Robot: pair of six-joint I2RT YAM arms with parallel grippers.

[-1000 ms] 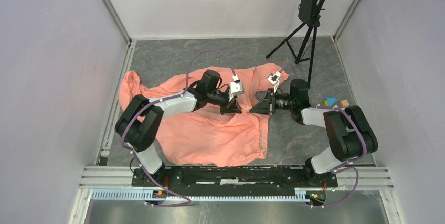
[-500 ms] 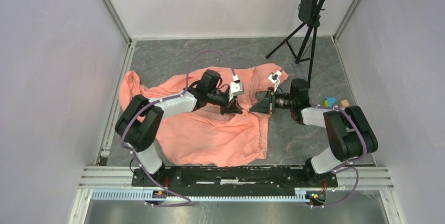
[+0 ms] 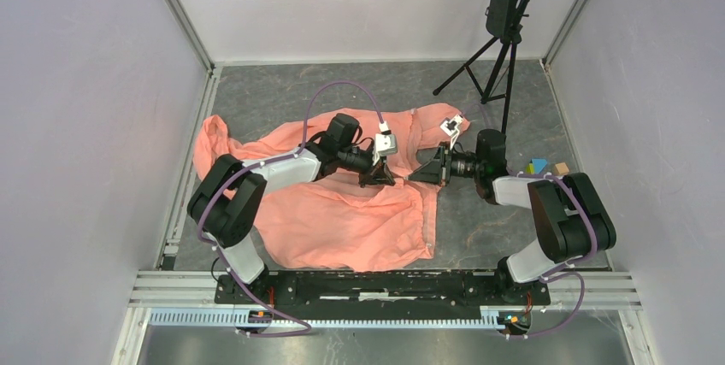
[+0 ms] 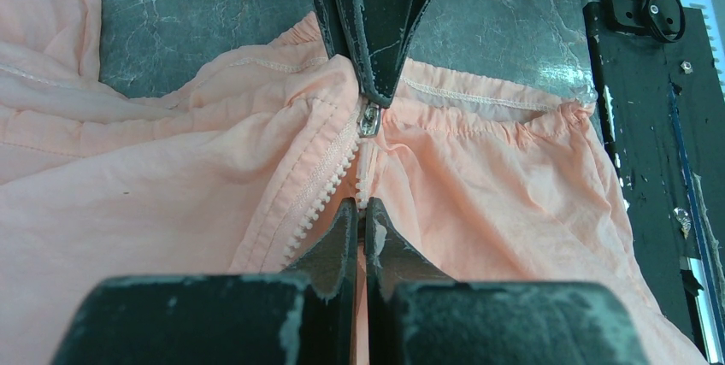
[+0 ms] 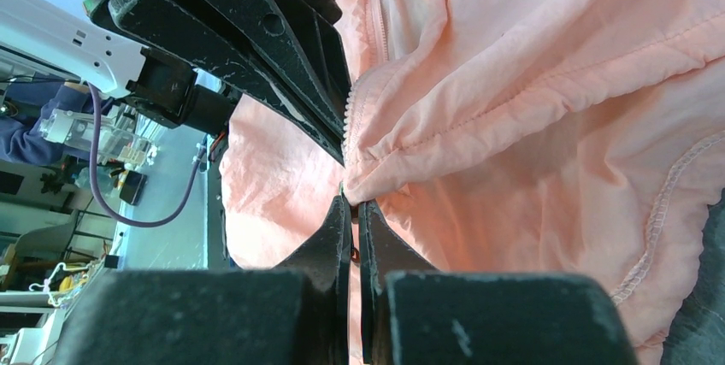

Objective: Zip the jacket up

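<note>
Jacket: I see the jacket (image 3: pixel 342 211) lying crumpled on the table (image 3: pixel 274 91), centre-left of the overhead frame, one edge reaching up past the middle.
Zipper: the zipper (image 4: pixel 329 173) runs up the middle of the left wrist view. Its two rows stand apart below the slider (image 4: pixel 369 120), which sits just under the gathered hem (image 4: pixel 479 100).
Left gripper: the left gripper (image 4: pixel 360 207) has its jaws pressed together on the zipper strip, low centre of its own view.
Right gripper: the right gripper (image 4: pixel 376 96) comes in from the top of that view, jaws pinched together on the slider's top.
Spacing: overhead, both sets of tips sit near each other, mid-frame.
Surroundings: tripod (image 3: pixel 492 66) upper right; small coloured blocks (image 3: pixel 539 165) right of the arms.
</note>
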